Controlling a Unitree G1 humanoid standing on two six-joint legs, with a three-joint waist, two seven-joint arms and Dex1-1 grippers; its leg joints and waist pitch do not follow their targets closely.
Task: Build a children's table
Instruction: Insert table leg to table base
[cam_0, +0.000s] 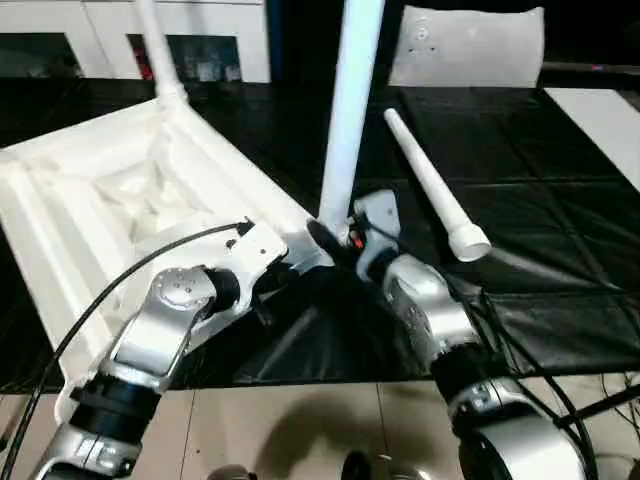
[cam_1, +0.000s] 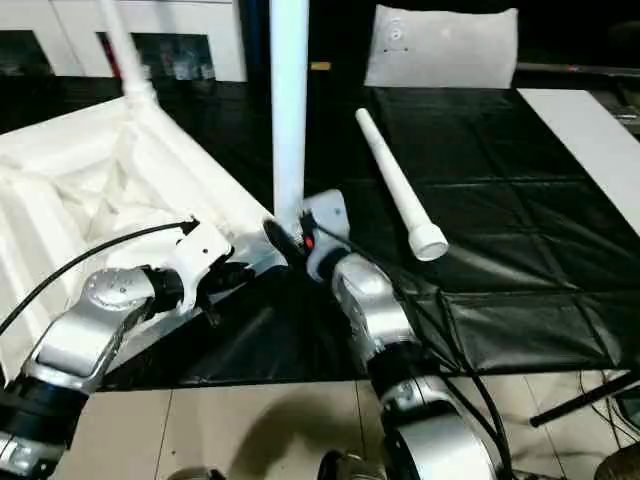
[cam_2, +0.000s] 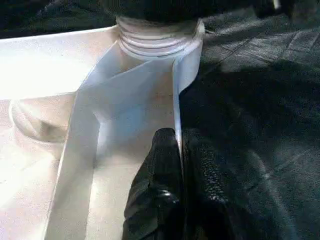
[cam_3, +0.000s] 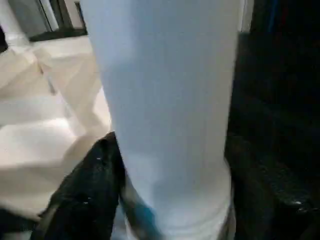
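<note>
The jaws of the left gripper (cam_2: 180, 195) are seen pinched nearly shut on the thin rim wall of the upturned tabletop (cam_0: 110, 190), one black finger (cam_2: 155, 190) inside the rim and the other outside, just short of the corner socket (cam_2: 160, 37). The right gripper (cam_3: 165, 200) is set around the base of an upright leg (cam_0: 350, 110) at that same near corner; one finger (cam_3: 85, 195) is seen beside the tube, the other side is dark, and it cannot be told whether the jaws press the leg or stand slightly off it.

The threaded collar where the leg meets the socket is shown in the left wrist view, while in the head views that joint is hidden behind the two grippers. The white tube is shown close up in the right wrist view, with the ribbed underside of the top beyond it.

In the head views the tabletop is seen lying upside down on black sheeting (cam_0: 560, 210), with a second leg (cam_0: 155, 45) standing in the far corner. A loose leg (cam_0: 432, 188) is left lying on the sheeting just right of the grippers, its wide end toward the robot. A whitish plastic bag (cam_0: 468, 45) stands upright at the far edge, white cabinets (cam_0: 130, 30) stand behind, and a white panel (cam_0: 605, 115) is seen at the right.
</note>
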